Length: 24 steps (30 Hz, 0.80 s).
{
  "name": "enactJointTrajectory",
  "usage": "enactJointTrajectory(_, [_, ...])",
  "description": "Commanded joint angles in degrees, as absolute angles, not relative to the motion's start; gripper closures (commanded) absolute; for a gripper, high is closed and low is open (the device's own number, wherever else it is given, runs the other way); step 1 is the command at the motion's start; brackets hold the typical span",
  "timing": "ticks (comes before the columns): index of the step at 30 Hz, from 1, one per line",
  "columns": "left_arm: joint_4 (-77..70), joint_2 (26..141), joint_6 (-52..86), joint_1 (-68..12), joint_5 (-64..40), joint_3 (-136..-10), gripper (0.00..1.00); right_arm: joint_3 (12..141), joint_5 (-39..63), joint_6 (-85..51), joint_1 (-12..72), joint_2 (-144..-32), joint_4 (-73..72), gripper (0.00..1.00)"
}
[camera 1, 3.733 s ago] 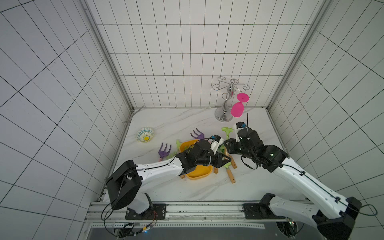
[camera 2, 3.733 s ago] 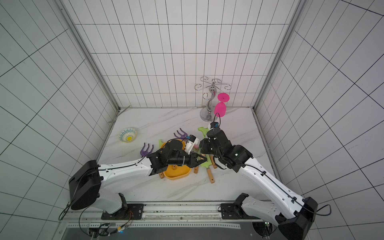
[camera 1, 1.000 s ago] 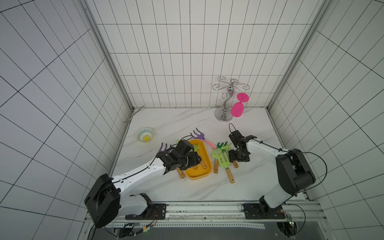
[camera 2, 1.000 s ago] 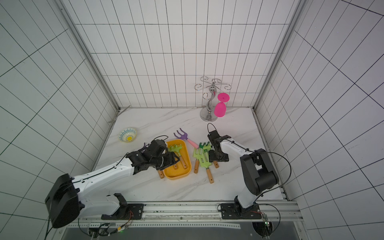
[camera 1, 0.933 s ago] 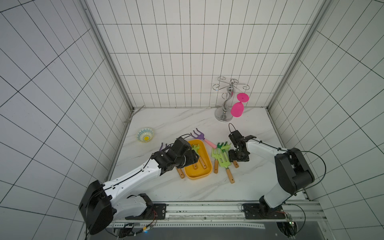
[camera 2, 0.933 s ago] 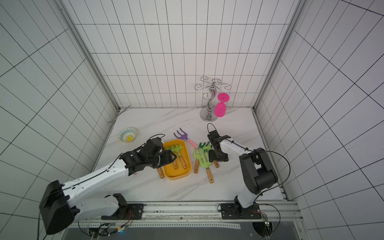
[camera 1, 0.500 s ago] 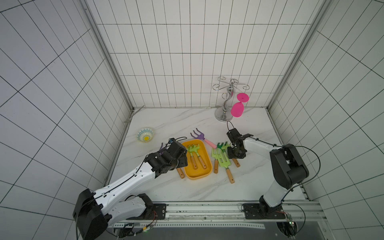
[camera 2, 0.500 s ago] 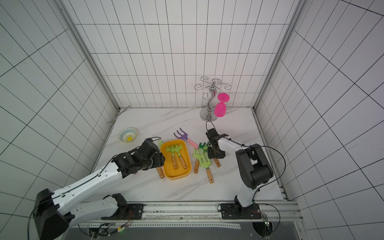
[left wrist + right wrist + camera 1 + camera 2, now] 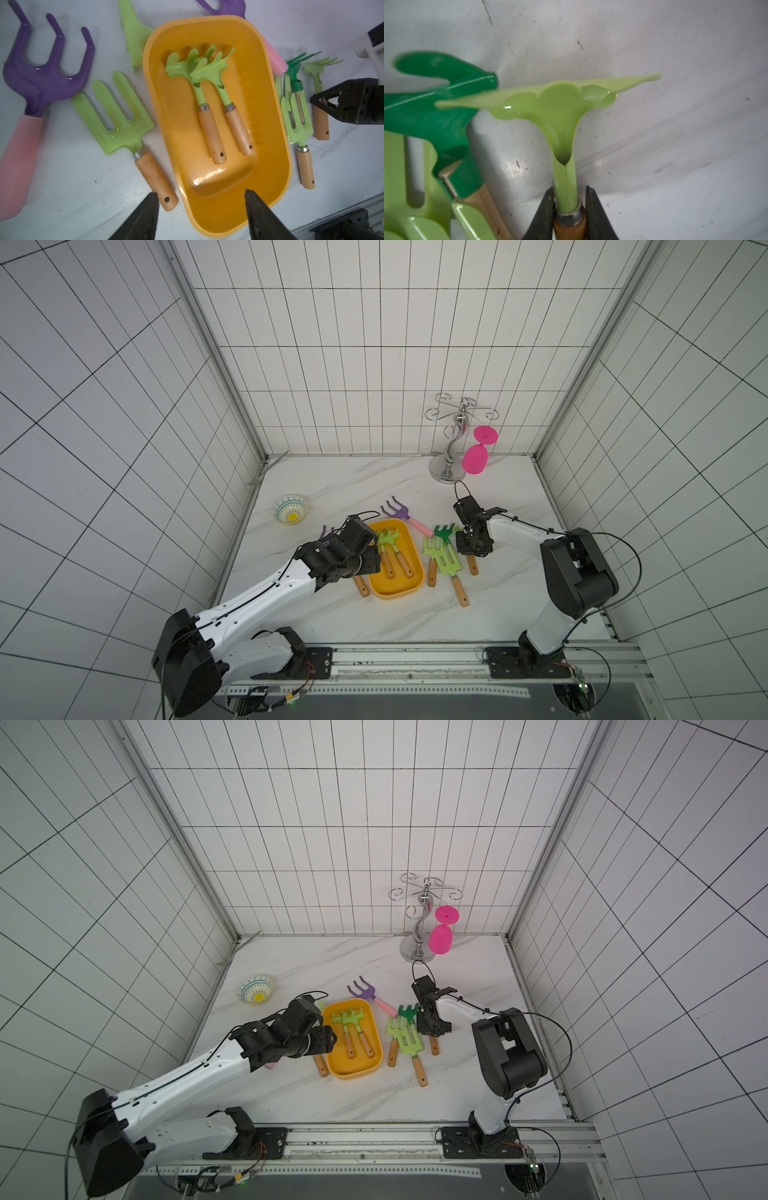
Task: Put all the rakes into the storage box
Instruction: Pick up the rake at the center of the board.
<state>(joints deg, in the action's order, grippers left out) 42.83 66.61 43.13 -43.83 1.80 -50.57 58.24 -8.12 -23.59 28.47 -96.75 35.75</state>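
In both top views the yellow-orange storage box (image 9: 395, 589) (image 9: 353, 1068) lies on the marble table (image 9: 332, 489) with two light-green rakes (image 9: 388, 549) inside. The left gripper (image 9: 371, 560) hangs at the box's left side. The right gripper (image 9: 471, 545) is low over the table to the right of the box. It sits over the rake (image 9: 472, 569), whose wooden handle sticks out beneath it. That rake is outside the box, just beside a dark-green rake (image 9: 444, 532) and two light-green hand forks (image 9: 446, 562).

In the left wrist view the left gripper (image 9: 201, 192) is spread wide and empty. One fingertip is just beside the handle end of a third hand fork (image 9: 116, 116), the other over the box's near end.

In the right wrist view the right gripper (image 9: 569, 200) is clamped on the rake's neck, where the green shaft meets the metal ferrule. Both black fingers (image 9: 546, 207) press against it. Whether the rake is lifted off the marble I cannot tell.
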Motion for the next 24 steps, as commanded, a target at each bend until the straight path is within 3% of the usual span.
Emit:
enactJointTrajectory(1, [37.12, 68.98, 42.04, -46.34, -1.41, -53.58, 0.32, 60.74, -12.91, -27.24, 29.03, -89.13, 44.19, 0.90])
enactJointTrajectory(7, [22.71, 76.25, 42.35, -50.37, -8.46, -55.90, 0.31, 62.40, -10.53, -34.37, 33.88, -75.37, 44.85, 0.89])
enactJointTrajectory(15, [-3.85, 82.14, 42.59, -54.36, -17.31, -53.91, 0.31, 61.32, -4.72, -38.04, 38.98, -65.28, 38.14, 0.89])
enactJointTrajectory(24, [-4.54, 87.36, 41.92, -56.58, -18.23, -57.48, 0.33, 59.83, 2.42, -36.23, 42.34, -61.16, 31.18, 0.89])
